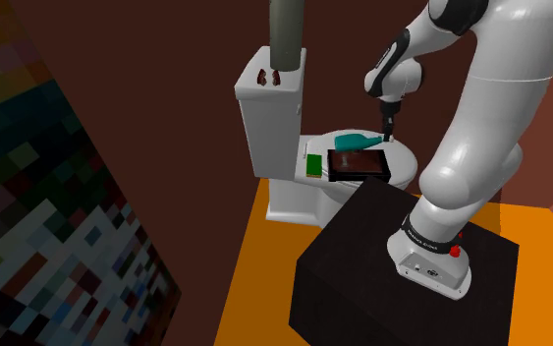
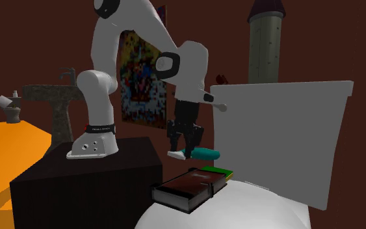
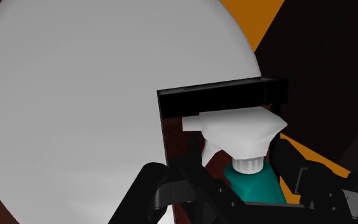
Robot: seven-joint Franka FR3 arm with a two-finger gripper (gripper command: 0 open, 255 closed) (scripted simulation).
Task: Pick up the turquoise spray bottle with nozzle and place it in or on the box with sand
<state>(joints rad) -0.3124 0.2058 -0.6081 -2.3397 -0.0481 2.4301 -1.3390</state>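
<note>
Wrist view: gripper (image 3: 238,170) clasps spray bottle (image 3: 255,188).

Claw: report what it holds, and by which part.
The black claw clasps the turquoise spray bottle with white nozzle at its neck, just below the head.

We see a white toilet (image 1: 289,201) standing on an orange floor (image 1: 249,285) against a dark brown wall (image 1: 166,79). Its tank (image 1: 269,118) carries two small dark red objects (image 1: 269,78) on its top, and a grey-green pipe (image 1: 287,29) rises above it. A small green block (image 1: 313,164) lies flat on the closed lid (image 3: 75,114), near the tank. In the second exterior view we see a colourful pixelated poster (image 2: 139,78) on the wall and a stone-grey pedestal basin (image 2: 52,97) well apart from the toilet.
</note>
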